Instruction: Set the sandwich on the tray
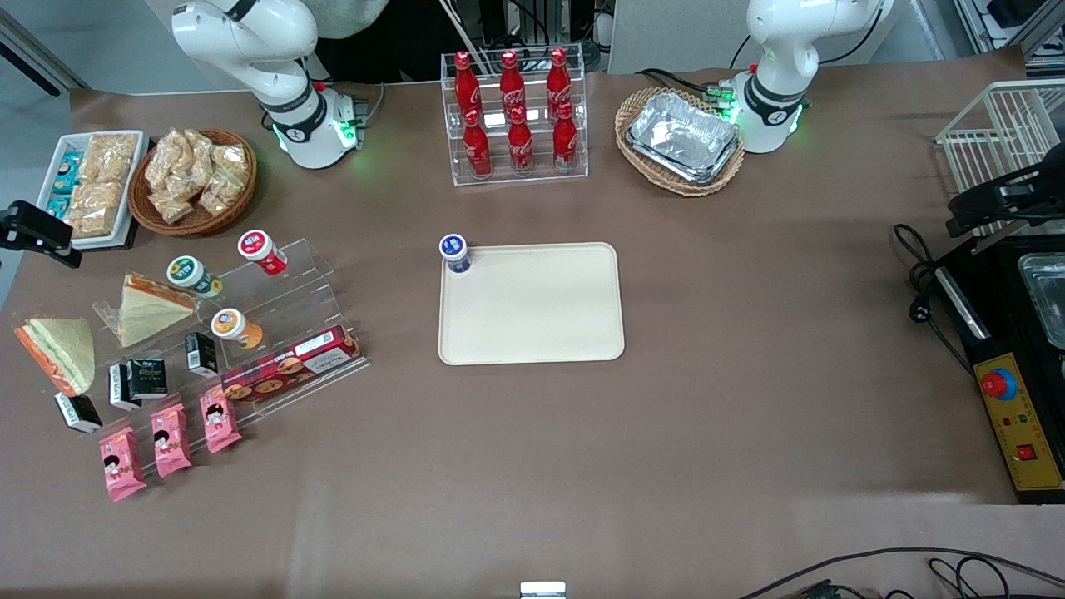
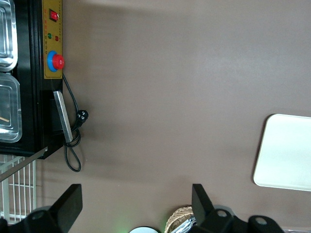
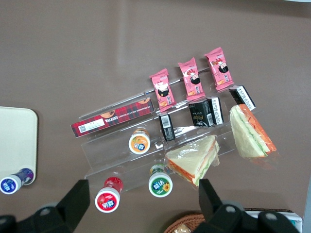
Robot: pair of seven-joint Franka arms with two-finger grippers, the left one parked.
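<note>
Two wrapped triangular sandwiches lie on a clear acrylic step shelf toward the working arm's end: one beside a green-capped cup, the other at the shelf's outer end. The cream-beige tray lies flat at the table's middle. A blue-capped cup stands at its corner. My right gripper is open and empty. It hangs high above the shelf's edge farther from the front camera, over the red-capped and green-capped cups.
The shelf also holds the red-capped, green-capped and orange-capped cups, a cookie box, black packs and pink snack packs. A snack basket, a cola rack and a foil-tray basket stand farther from the camera.
</note>
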